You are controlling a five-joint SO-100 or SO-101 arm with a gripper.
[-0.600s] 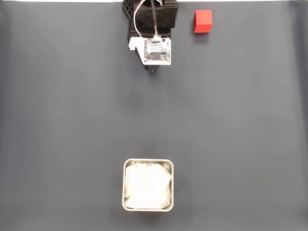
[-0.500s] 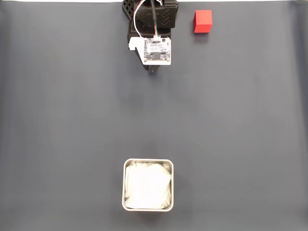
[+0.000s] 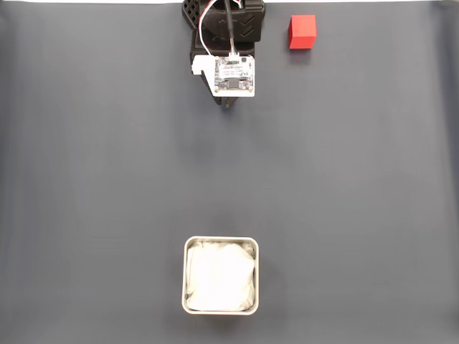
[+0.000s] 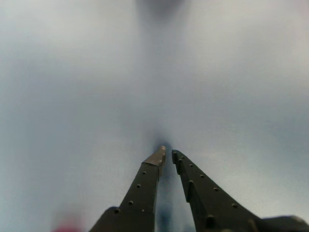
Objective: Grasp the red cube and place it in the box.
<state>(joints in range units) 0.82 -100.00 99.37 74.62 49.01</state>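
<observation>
One red cube (image 3: 303,32) sits at the top of the fixed view, to the right of the arm and apart from it, resting flat on the worktop (image 3: 107,179). Nothing touches it. In the wrist view a faint red blur at the bottom left edge may be the same cube; too blurred to be sure.

End effector (image 4: 167,153): fingers drawn nearly together, tips almost meeting, nothing between them. It hangs close above the bare worktop, with the arm's white circuit board (image 3: 234,75) on top in the fixed view.

Step in hand, as I judge it: the approach to the cube, not yet begun in earnest. To do it well:
- spread the fingers wider than the cube before coming down;
- swing toward the cube's side and line the fingers up with two opposite flat faces, not a corner;
- come down straight so a fingertip does not nudge the cube away;
- close on its middle height.

Materials and shapes: cube is matte, bright red, sharp-edged; it should grip without slipping. Worktop is a smooth dark grey sheet, no texture to hold the cube. The box (image 3: 221,242) lies well apart at the bottom of the fixed view: square, rounded corners, pale metal rim, white crumpled lining inside. It looks soft enough to cushion a drop.
</observation>
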